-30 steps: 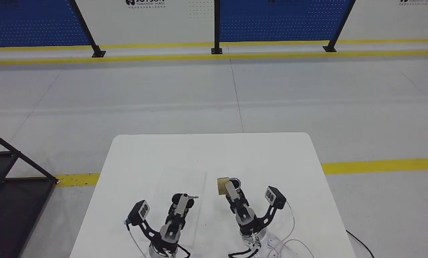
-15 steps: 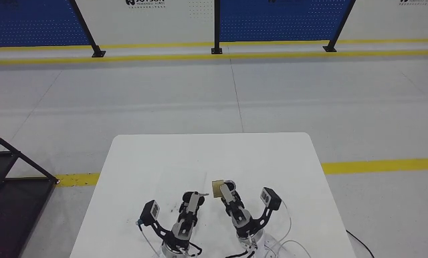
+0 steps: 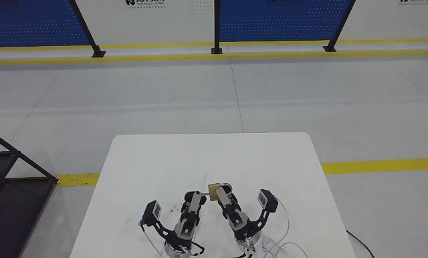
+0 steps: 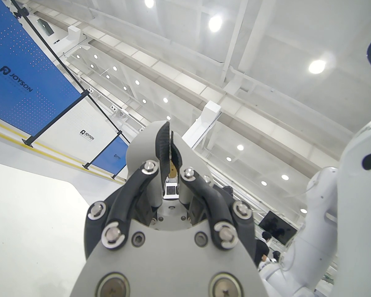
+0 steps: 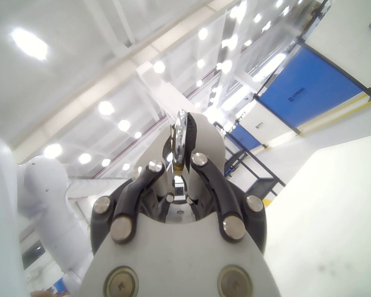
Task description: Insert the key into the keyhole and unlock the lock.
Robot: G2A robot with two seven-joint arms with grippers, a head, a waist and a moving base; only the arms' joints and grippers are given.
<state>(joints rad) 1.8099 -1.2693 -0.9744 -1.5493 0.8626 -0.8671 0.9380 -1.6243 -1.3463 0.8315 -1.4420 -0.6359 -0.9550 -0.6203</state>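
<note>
The left claw (image 4: 169, 142) is raised over the near part of the white tabletop (image 3: 267, 158), left of the robot's middle line. Its dark pads are clenched on the key (image 4: 172, 171), which is mostly hidden by the pads; the small brass-coloured piece that shows between them is the lock beyond. From above, this claw points forward and slightly to the right, its tip just beside the lock (image 3: 215, 191). Whether the key's tip touches the lock or sits in the keyhole cannot be told.

The lock is a brass padlock held up off the tabletop, between the two claws. In the right wrist view its silver shackle stands out past the fingertips, while the brass body lies lower down between the fingers.

The right claw (image 5: 183, 131) is closed tight on the lock, gripping it from both sides. From above, this arm rises from the near edge of the tabletop and leans to the left, towards the left claw.
</note>
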